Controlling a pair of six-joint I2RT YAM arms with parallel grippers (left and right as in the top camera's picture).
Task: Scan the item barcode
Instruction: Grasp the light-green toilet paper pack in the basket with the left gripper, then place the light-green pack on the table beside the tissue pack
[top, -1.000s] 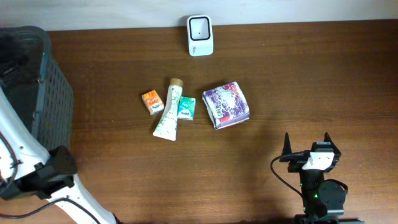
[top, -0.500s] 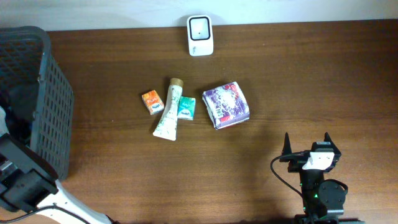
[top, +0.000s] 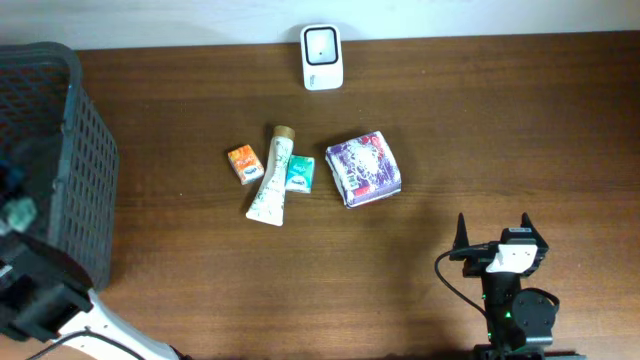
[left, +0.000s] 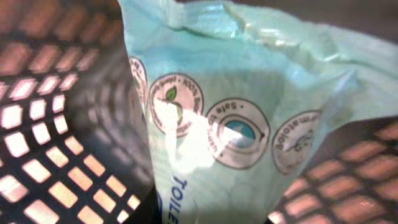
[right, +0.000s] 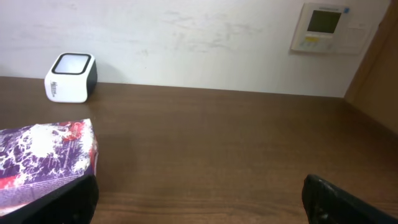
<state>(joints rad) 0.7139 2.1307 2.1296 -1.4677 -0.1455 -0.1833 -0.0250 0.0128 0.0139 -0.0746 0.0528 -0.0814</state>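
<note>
A pale green packet (left: 236, 124) with round printed seals fills the left wrist view, with dark basket mesh (left: 43, 130) behind it. My left gripper (left: 205, 214) is closed on its lower end; the fingers themselves barely show. From above, a bit of the packet (top: 18, 212) shows over the grey basket (top: 75, 130) at the left edge. The white scanner (top: 321, 57) stands at the table's back edge, also seen as the scanner (right: 70, 77) in the right wrist view. My right gripper (top: 493, 232) rests open near the front right with nothing in it.
In the middle of the table lie an orange packet (top: 244, 163), a white tube (top: 272, 188), a teal packet (top: 299, 173) and a purple patterned pack (top: 364, 168). The purple pack (right: 43, 162) lies left of my right gripper (right: 199, 202).
My left arm has shifted at the basket and its jaws have closed in from wide open. The pale green packet now shows over the basket. The right arm has not moved.
</note>
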